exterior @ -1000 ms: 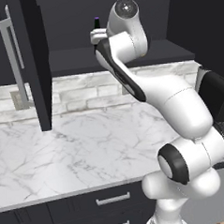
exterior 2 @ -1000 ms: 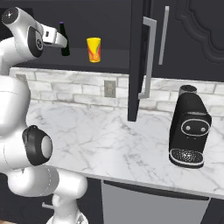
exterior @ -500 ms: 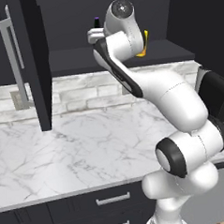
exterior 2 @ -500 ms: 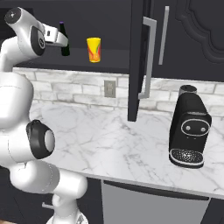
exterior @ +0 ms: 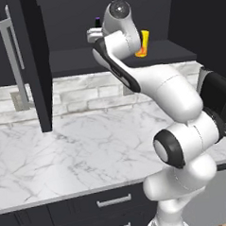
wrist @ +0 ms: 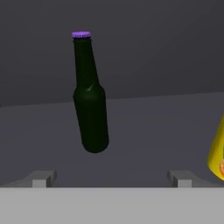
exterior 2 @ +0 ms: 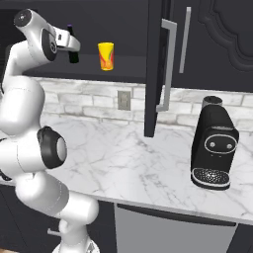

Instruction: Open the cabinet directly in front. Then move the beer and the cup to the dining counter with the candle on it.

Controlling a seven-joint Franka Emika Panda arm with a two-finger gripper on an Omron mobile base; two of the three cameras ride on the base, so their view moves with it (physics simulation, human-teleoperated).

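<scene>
The black cabinet (exterior 2: 154, 69) stands open, its doors swung out toward me. On its shelf the beer (wrist: 90, 100), a dark green bottle with a purple cap, stands upright; in the right base view the beer (exterior 2: 73, 53) is just past my hand. The yellow cup (exterior 2: 105, 56) stands to its right, at the right edge as the cup (wrist: 217, 153) in the hand view and half behind my arm as the cup (exterior: 143, 43) in the left base view. My gripper (wrist: 111, 179) is open, level with the bottle's middle and short of it, with nothing between its fingers.
A black coffee machine (exterior 2: 215, 148) stands on the marble worktop (exterior 2: 123, 163) at the right. The open left door (exterior: 33, 63) with its silver handle hangs over the worktop. A closed carved door (exterior 2: 222, 39) lies to the right. Drawers (exterior: 108, 203) sit below.
My arm's upper joints have swung left, uncovering the cup in the left base view. The hand has edged slightly closer to the beer. The gripper has stayed open.
</scene>
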